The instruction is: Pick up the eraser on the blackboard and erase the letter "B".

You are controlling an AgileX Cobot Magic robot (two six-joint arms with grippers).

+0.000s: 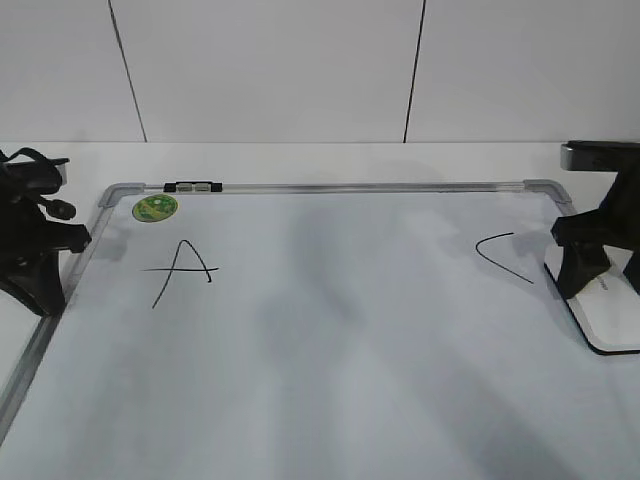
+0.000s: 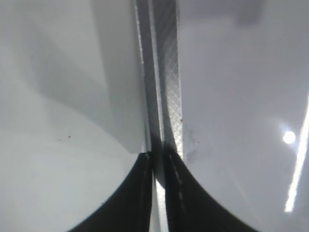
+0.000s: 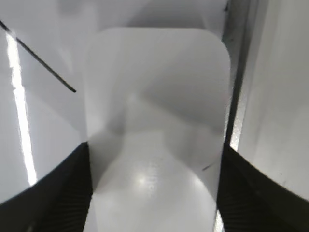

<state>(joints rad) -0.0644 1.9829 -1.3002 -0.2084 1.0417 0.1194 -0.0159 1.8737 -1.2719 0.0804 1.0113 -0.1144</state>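
**Eraser between my right jaws at the blackboard's right edge**

My right jaws stand one on each long side of the eraser, closed against it. The eraser lies flat on the blackboard, hard by the frame's right side, just right of the letter "C". Its long axis runs along that right frame rail, one short end pointing toward the board's top corner and the other toward its near edge.

The right wrist view shows what the exterior view cannot: the eraser fills the space between my two fingers, its rounded far corners clear, a stroke end of the "C" just left of it and the frame rail right beside it on the other side.

My left jaws are at the frame's left side, left of the letter "A" and below the green magnet. Only the left wrist view shows them closed on the silver rail.

No "B" appears between the "A" and the "C".
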